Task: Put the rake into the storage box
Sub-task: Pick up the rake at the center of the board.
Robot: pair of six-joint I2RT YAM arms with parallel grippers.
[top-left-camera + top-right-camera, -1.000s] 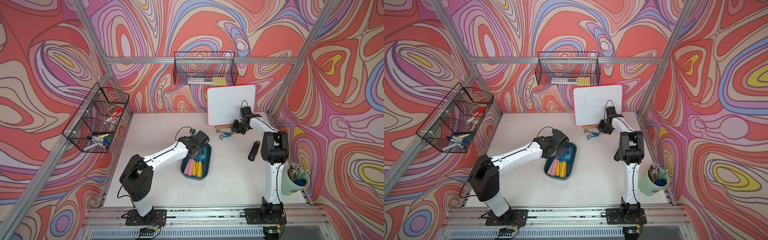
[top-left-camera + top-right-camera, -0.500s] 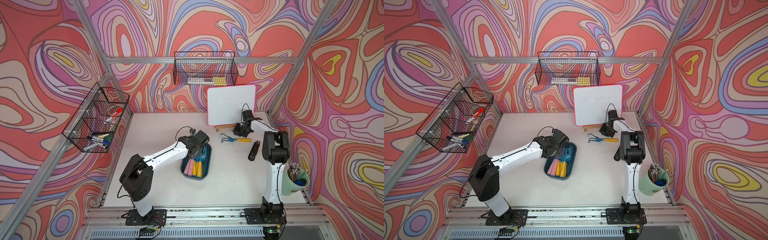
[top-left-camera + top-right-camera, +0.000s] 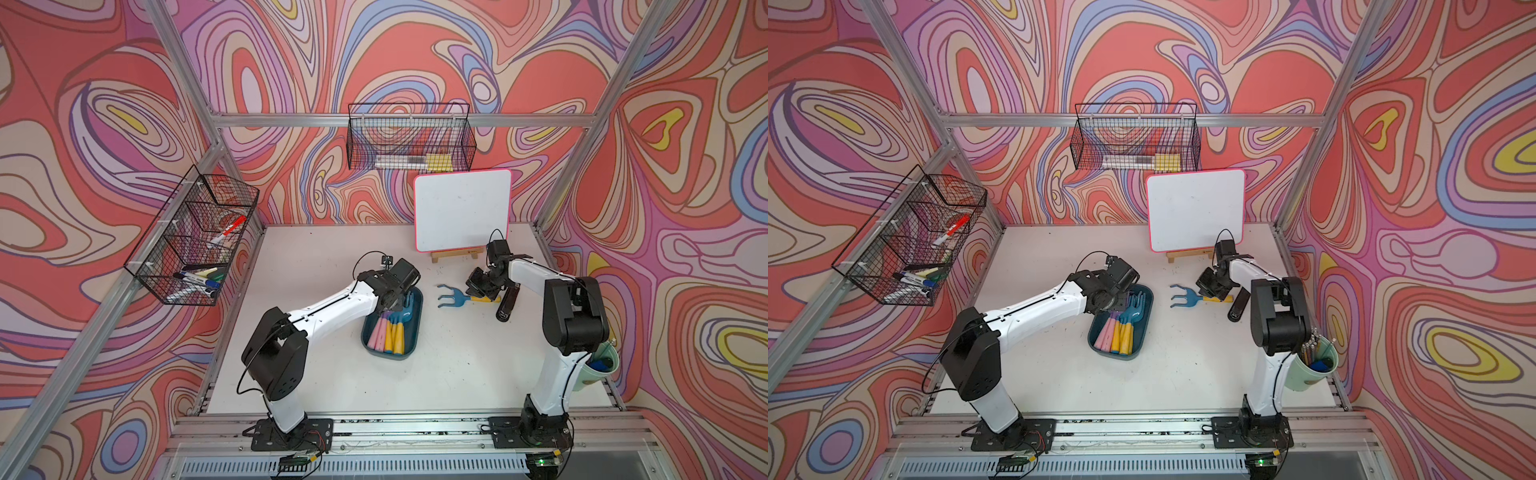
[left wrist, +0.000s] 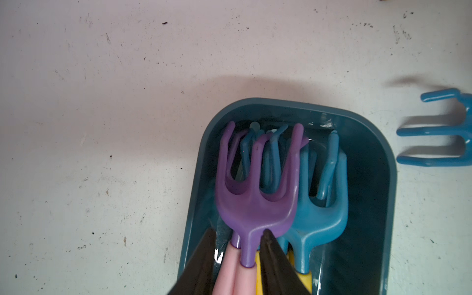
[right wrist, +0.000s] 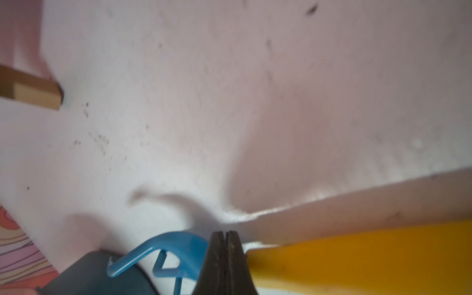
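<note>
You are getting bright, even overhead light in both top views, with the arms throwing only soft, pale shadows on the tabletop (image 3: 332, 257). Your right wrist view is coming through hazy and out of focus, the rake (image 5: 332, 255) smearing up close. Your left wrist view is rendering crisply, small glints shining inside the storage box (image 4: 378, 166).

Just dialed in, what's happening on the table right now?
The left gripper hovers over the box, fingers flanking a purple rake that lies atop the other rakes there; whether it grips is unclear. The right gripper, shut and empty, sits at the neck of a blue rake lying on the table beside the box, not yet in.
</note>
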